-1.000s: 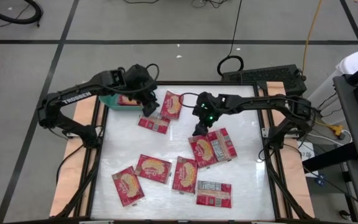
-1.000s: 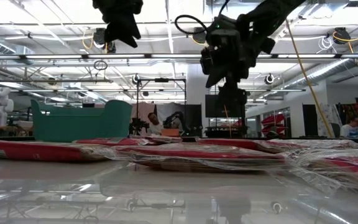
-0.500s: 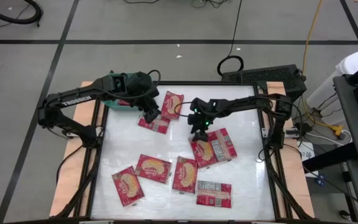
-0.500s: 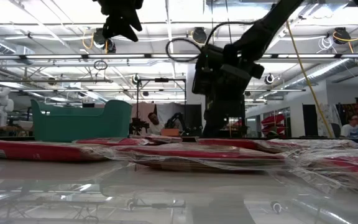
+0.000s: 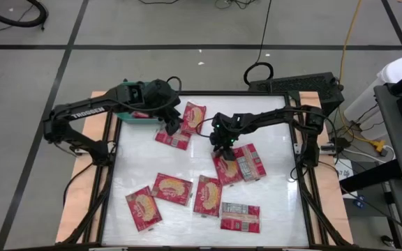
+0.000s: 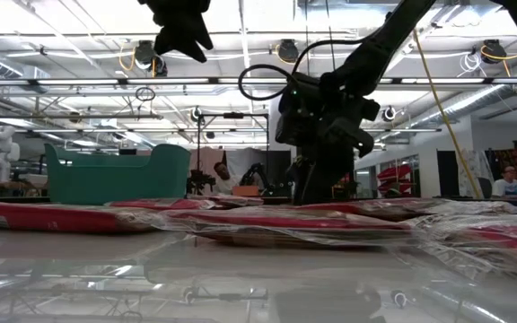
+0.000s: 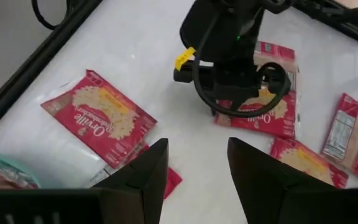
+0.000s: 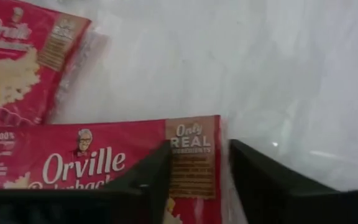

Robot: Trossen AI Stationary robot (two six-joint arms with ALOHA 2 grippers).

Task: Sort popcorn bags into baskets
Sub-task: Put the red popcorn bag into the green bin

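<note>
Several red popcorn bags lie flat on the white table. My right gripper (image 5: pixel 222 148) is open and low over one bag (image 5: pixel 227 169) near the table's middle. In its wrist view (image 8: pixel 194 168) the fingers stand on either side of that bag's brown end panel (image 8: pixel 191 155). My left gripper (image 5: pixel 171 127) is open and empty, held high (image 6: pixel 179 27) above two bags (image 5: pixel 192 117) (image 5: pixel 173 138) at the far left. The teal basket (image 5: pixel 124 111) stands at the far left corner with a bag (image 5: pixel 142 111) inside it. My right gripper points down, its open fingers (image 8: pixel 148 180) at the bag's end panel (image 8: pixel 191 155). The bag lies flat on the table. I cannot tell whether the fingers touch it.
More bags lie toward the near edge (image 5: pixel 172 188) (image 5: pixel 144 208) (image 5: pixel 208 195) (image 5: pixel 240 216), and one (image 5: pixel 250 162) lies beside the bag under my right gripper. A dark frame (image 5: pixel 110 174) borders the table. People show far off in the room (image 6: pixel 510 184).
My right gripper has come down from above the table to the bag near the middle. The bags have stayed where they were.
</note>
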